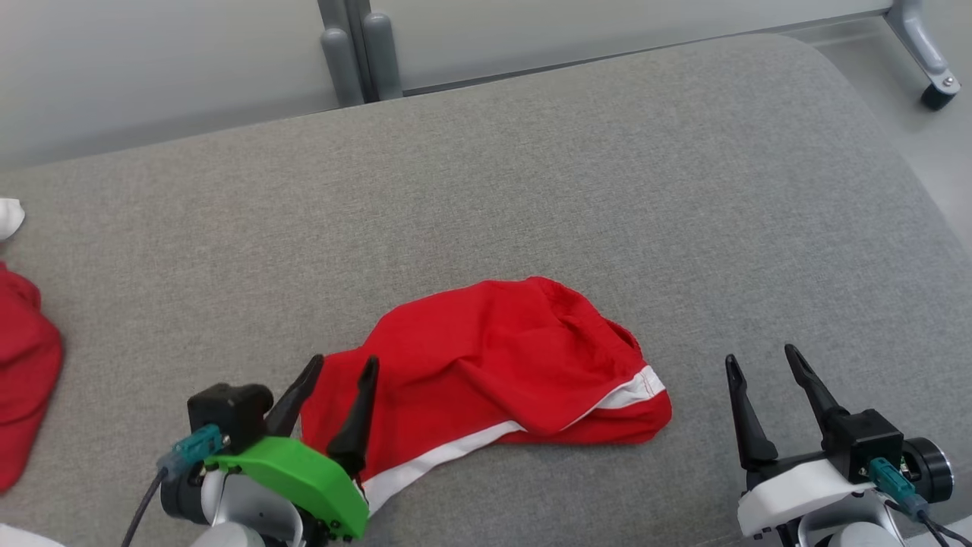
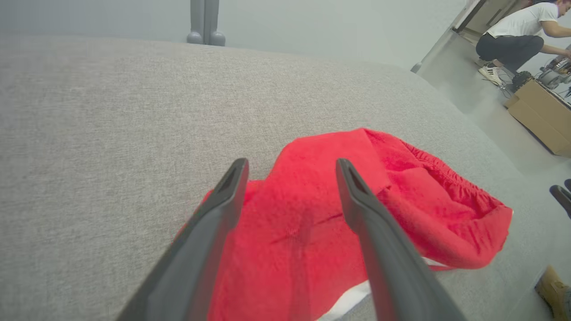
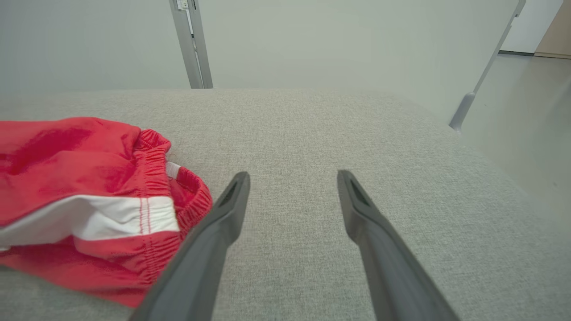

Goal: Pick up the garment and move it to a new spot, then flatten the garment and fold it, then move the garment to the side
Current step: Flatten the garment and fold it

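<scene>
A grey woven pad (image 1: 531,167) covers most of the head view, its far edge rounding off toward the upper right. Its weave is plain and even. Behind it stands a pale wall (image 1: 152,61), with two grey posts (image 1: 361,53) at top centre. At the top right, a grey leg (image 1: 930,68) ends in a black caster on the light floor (image 1: 942,167).

The garment (image 1: 493,357) is red with a white stripe. It lies crumpled on the pad at lower centre of the head view, its gathered waistband toward the right. A second red cloth (image 1: 23,365) lies at the left edge, well apart from the garment, with a scrap of white cloth (image 1: 9,216) above it.

The left gripper (image 1: 343,360) is at the lower left of the head view, over the garment's left end. Its jaws are spread wide and hold nothing. Whether the tips touch the cloth I cannot tell. The right gripper (image 1: 761,353) is at the lower right over bare pad, near the garment's right end but apart from it. Its jaws are also wide and hold nothing.

At the upper right of the left wrist view, a person (image 2: 517,35) crouches on the floor beyond the pad, beside a cardboard box (image 2: 542,113). In the top right corner of the right wrist view there is a tan panel (image 3: 555,31).
</scene>
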Available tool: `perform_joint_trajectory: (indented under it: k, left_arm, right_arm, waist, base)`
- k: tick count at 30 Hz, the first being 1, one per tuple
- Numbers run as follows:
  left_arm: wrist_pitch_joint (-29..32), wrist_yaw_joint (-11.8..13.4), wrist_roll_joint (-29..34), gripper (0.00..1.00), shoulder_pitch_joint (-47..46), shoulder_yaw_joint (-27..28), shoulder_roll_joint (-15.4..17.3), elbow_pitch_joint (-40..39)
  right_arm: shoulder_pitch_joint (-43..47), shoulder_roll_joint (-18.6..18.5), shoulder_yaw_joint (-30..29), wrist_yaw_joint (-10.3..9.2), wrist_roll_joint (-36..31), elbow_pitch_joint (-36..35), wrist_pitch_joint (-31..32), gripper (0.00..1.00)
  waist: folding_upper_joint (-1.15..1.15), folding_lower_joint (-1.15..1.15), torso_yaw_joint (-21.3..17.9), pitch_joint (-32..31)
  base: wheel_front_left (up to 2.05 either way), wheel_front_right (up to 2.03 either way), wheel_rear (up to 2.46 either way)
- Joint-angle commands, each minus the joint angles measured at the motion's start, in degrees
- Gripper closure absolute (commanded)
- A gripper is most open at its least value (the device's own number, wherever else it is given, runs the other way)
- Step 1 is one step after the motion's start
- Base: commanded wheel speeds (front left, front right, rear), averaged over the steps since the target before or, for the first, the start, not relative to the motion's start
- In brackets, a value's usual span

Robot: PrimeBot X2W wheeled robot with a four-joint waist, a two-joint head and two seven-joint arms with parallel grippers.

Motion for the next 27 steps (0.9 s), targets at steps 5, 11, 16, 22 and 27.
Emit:
perform_joint_trajectory:
  k: [5,11,16,22,27]
  left_arm:
    - [-6.11,3.1,1.07,0.0,5.98,2.01,0.58,-0.51]
    - [-12.92,4.41,4.53,0.0,11.08,3.55,0.31,2.58]
    - [-14.13,3.83,7.84,0.0,15.28,9.47,-0.72,3.68]
    - [-14.1,-1.15,14.81,0.0,21.56,18.82,-3.96,4.29]
    - [-14.09,-7.41,19.35,0.0,25.22,26.42,-8.15,5.0]
  right_arm:
    - [0.95,-0.8,-0.73,-0.08,-0.25,-1.06,-0.2,0.0]
    - [3.85,-1.83,-2.57,-0.08,-0.5,-2.37,-0.2,0.0]
    - [5.6,-1.88,-3.87,-0.08,-0.75,-3.12,-0.2,0.0]
    - [6.4,-1.51,-3.77,-0.08,-1.06,-3.23,-0.19,0.0]
    - [6.06,-1.26,-2.93,-0.08,-1.52,-2.52,-0.2,0.0]
  waist:
    - [0.0,0.0,2.74,-1.62]
    - [0.0,0.0,5.23,-5.41]
    - [0.0,0.0,7.09,-7.46]
    - [0.0,0.0,8.17,-9.09]
    - [0.0,0.0,8.41,-9.92]
  base:
    - [0.0,0.0,0.0]
    - [0.0,0.0,0.0]
    - [0.0,0.0,0.0]
    - [0.0,0.0,0.0]
    - [0.0,0.0,0.0]
